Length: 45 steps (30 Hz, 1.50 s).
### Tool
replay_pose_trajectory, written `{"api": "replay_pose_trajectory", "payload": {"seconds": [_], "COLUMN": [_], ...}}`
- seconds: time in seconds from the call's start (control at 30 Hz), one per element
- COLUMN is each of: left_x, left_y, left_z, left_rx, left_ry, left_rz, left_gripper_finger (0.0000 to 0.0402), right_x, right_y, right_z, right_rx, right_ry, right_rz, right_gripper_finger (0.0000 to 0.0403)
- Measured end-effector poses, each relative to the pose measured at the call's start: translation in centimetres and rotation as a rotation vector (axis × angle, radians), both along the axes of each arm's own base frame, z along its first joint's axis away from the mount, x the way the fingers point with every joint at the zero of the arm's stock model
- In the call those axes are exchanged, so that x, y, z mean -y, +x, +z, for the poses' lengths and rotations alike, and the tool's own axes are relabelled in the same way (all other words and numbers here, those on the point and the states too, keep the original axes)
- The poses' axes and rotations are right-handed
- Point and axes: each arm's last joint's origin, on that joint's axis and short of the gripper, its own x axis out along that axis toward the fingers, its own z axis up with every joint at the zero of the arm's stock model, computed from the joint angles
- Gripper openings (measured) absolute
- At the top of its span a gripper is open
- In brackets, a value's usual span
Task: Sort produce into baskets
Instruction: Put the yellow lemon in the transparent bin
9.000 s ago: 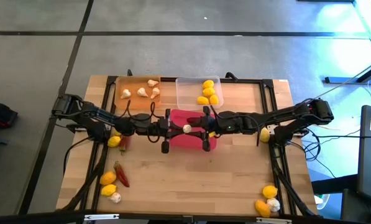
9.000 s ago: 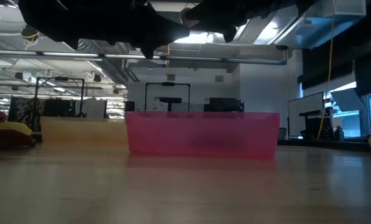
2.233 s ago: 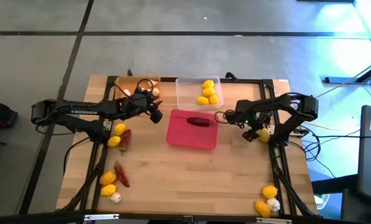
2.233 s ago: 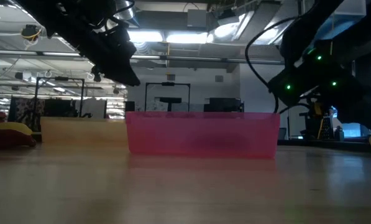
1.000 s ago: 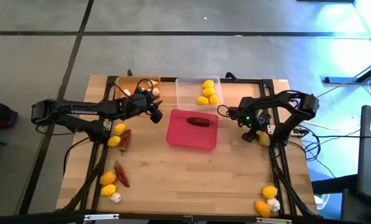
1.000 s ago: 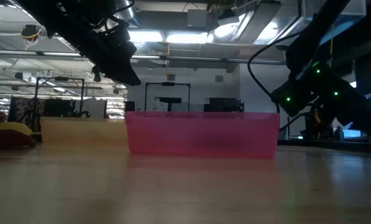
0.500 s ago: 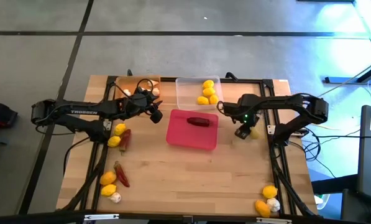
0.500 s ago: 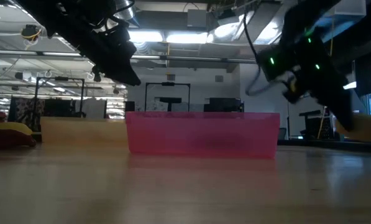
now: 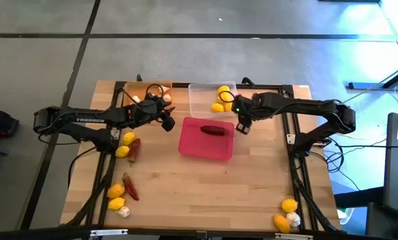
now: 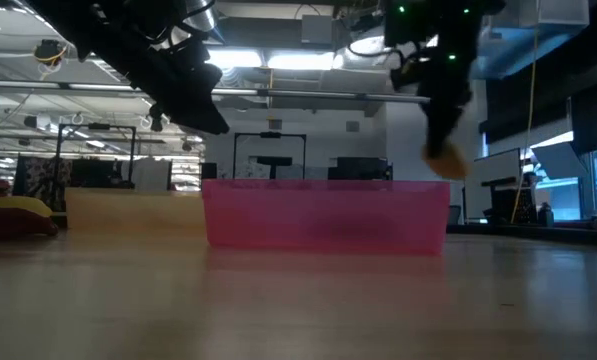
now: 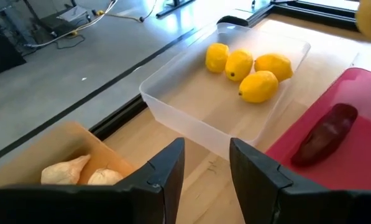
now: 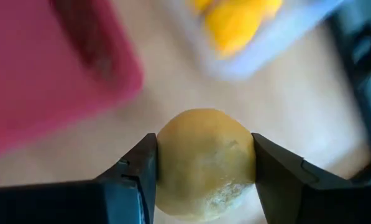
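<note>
- The right arm reaches in from the table's right edge, stretched nearly flat across the boards, its right gripper [image 9: 241, 124] held above the table just beside the near right corner of the clear tray [image 9: 200, 100] and the top right corner of the pink-red tray [image 9: 192, 145].
- Its two fingers [image 12: 129, 180] clamp a yellow lemon [image 12: 204, 163] from both sides — the fruit sits squarely between the pads, off the wood.
- The left arm lies extended from the table's left edge, its left gripper [image 9: 167, 124] hanging between the orange tray [image 9: 129, 100] and the pink-red tray, fingers [image 11: 166, 171] parted with nothing between them.
- The clear tray holds four lemons [image 11: 258, 86]; the pink-red tray holds one dark chili [image 9: 213, 130]; garlic bulbs [image 11: 67, 170] lie in the orange tray.
- More loose produce waits along both sides of the table — lemons, chilies and garlic.
</note>
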Motion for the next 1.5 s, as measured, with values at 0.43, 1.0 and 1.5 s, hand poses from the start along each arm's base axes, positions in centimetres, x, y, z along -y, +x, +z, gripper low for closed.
{"api": "replay_pose_trajectory", "payload": {"seconds": [0.43,1.0,1.5], "left_x": [0.0,0.0,0.0], "left_y": [0.0,0.1,0.2], "left_z": [0.0,0.2,0.2], "left_rx": [0.011,0.042,0.059], "left_ry": [-0.012,-0.009,-0.007], "left_rz": [0.008,0.010,0.011], "left_gripper_finger": [0.0123,0.0123,0.0123], "right_x": [4.4,10.4,11.3], "right_y": [3.4,5.2,7.0], "right_z": [0.9,-4.0,-10.7], "right_rx": [0.453,0.676,0.538], "right_ry": [-0.309,-0.320,-0.247], "right_rz": [0.100,0.043,0.025], "right_gripper_finger": [0.0189,0.0189,0.0197]}}
